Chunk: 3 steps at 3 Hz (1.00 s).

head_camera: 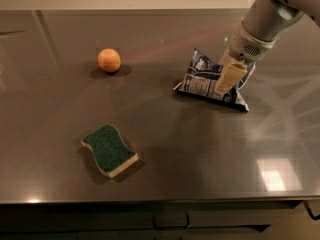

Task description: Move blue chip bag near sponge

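The blue chip bag (204, 79) lies on the right half of the grey counter, dark navy foil with white printed panels. The gripper (226, 82) reaches down from the upper right and sits over the bag's right part, covering some of it. The sponge (109, 150), dark green on top with a pale yellow base, lies flat at the front left, well apart from the bag.
An orange ball (109, 60) rests at the back left. The grey counter (200, 149) has its front edge along the bottom, with cabinet fronts below. The arm (265, 24) comes in from the top right corner.
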Motion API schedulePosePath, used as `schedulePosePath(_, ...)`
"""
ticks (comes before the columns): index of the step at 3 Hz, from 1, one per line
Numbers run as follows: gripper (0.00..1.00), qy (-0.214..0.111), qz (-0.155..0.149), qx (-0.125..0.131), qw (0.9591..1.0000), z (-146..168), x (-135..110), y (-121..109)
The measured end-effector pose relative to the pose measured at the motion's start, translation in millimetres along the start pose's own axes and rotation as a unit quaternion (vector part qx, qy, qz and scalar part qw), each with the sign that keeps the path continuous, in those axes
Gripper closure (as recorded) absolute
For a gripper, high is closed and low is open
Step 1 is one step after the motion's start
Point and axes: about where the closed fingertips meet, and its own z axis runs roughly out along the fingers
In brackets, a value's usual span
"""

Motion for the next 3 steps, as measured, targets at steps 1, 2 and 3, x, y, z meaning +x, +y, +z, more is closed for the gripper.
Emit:
schedulePosePath(1, 0.64, -0.004, -0.002, -0.003, 1.0, 0, -4, 2)
schedulePosePath(2, 0.88, -0.004, -0.002, -0.005, 1.0, -9, -12, 6)
schedulePosePath(3, 1.0, -0.027, -0.002, -0.018, 0.9995, -27, -30, 20)
